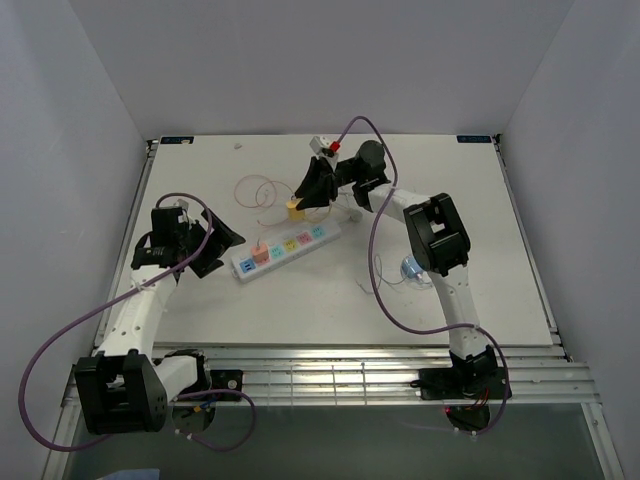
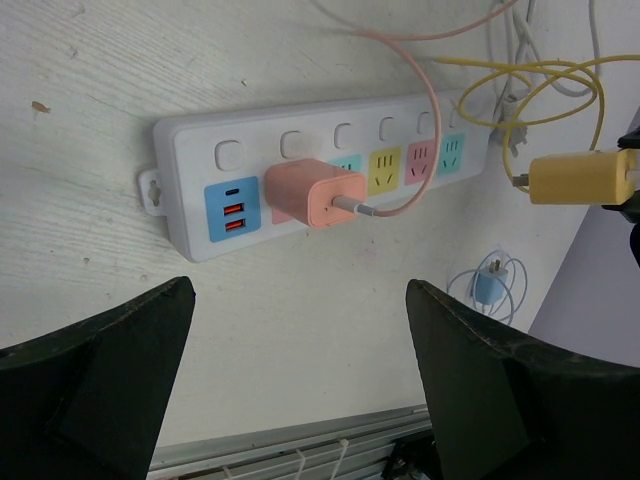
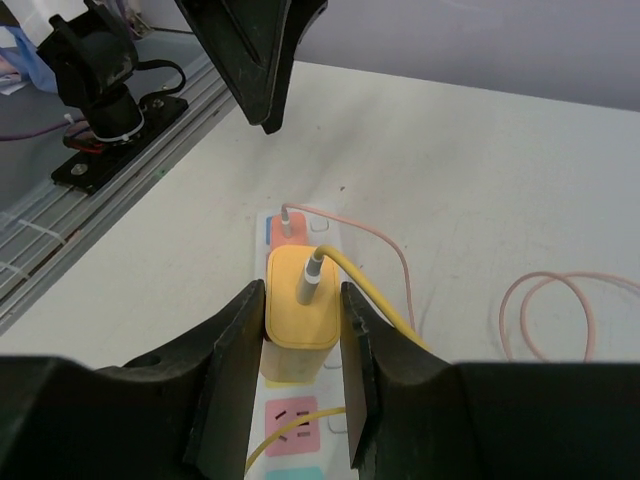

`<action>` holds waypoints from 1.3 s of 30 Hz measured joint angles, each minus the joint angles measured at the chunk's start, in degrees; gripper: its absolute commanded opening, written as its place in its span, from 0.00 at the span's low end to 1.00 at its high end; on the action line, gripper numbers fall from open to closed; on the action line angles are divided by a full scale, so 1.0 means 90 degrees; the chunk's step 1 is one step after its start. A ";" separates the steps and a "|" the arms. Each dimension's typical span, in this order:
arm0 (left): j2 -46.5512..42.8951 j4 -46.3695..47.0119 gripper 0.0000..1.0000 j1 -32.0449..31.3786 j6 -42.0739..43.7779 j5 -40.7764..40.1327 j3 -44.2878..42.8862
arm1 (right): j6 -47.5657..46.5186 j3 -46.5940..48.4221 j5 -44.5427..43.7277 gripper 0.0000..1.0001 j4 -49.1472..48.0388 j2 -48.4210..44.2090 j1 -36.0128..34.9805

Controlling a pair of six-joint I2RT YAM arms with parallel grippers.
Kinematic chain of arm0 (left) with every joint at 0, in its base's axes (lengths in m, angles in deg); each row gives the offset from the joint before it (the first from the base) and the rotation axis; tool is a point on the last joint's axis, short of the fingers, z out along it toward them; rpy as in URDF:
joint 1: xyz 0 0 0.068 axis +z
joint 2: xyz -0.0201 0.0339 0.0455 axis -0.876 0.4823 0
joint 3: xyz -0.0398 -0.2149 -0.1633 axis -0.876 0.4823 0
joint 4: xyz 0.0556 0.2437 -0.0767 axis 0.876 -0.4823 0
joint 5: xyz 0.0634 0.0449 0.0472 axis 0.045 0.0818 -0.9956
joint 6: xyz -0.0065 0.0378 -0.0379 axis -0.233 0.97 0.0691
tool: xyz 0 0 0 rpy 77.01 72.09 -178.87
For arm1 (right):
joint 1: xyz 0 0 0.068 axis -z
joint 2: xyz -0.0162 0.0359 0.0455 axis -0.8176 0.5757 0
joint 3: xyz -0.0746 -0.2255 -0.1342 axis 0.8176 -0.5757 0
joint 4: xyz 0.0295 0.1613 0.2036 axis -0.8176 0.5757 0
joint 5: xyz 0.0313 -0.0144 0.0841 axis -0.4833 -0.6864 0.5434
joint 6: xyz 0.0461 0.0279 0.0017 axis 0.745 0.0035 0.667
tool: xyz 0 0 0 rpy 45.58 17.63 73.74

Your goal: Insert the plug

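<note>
step in hand: carrying the plug to the socket, insertion not yet done by the look of it. right gripper point(image 3: 303, 308) was closed to a narrow gap on the yellow plug point(image 3: 300, 322), one finger flat on each side of the body. the plug sat square between the jaws, cable end facing back toward the wrist and the yellow cable point(image 3: 372, 292) trailing off to one side. the prong end pointed away from the jaws and down at the power strip point(image 2: 190, 150). the prongs themselves were hidden under the body in the wrist view.

the left wrist view showed the yellow plug hanging clear of the strip face, so judged not seated. the pink plug point(image 2: 310, 193) was already in, in the socket beside the usb block, just beyond the right jaws along the strip. free coloured sockets lay under and nearer the jaws; could not tell which one the prongs lined up with.

left gripper point(image 2: 298, 288) had its jaws spread wide with nothing between them, hovering off the strip's usb end with the pink plug straight ahead of the gap.

next move likely needs the prongs squared to a free socket, then a straight push down. the strip may slide, so the left gripper could pin it.
</note>
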State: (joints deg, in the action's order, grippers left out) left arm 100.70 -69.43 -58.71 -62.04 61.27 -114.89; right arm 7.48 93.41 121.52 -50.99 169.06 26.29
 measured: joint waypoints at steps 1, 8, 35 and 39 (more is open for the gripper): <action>-0.0002 0.0061 0.98 0.0000 0.0000 0.0010 0.0032 | -0.0289 -0.0121 -0.0036 0.08 0.0325 -0.0112 0.0012; -0.0063 0.0112 0.98 0.0000 0.0000 0.0012 0.0177 | -0.4175 -0.0024 -0.1025 0.08 0.4634 -0.0998 -0.0010; 0.0002 0.0172 0.98 0.0000 0.0000 -0.0049 0.0306 | -0.9998 0.1001 -0.2817 0.08 0.8718 -0.0746 -0.0510; 0.0019 0.0233 0.98 0.0000 -0.0002 -0.0046 0.0391 | -1.0365 0.0682 -0.2834 0.08 0.9109 -0.0707 -0.0663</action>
State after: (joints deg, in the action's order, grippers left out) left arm 100.88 -67.33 -58.71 -62.06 60.85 -111.37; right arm -85.81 99.55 96.02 30.99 162.70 20.33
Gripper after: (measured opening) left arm 0.979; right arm 0.384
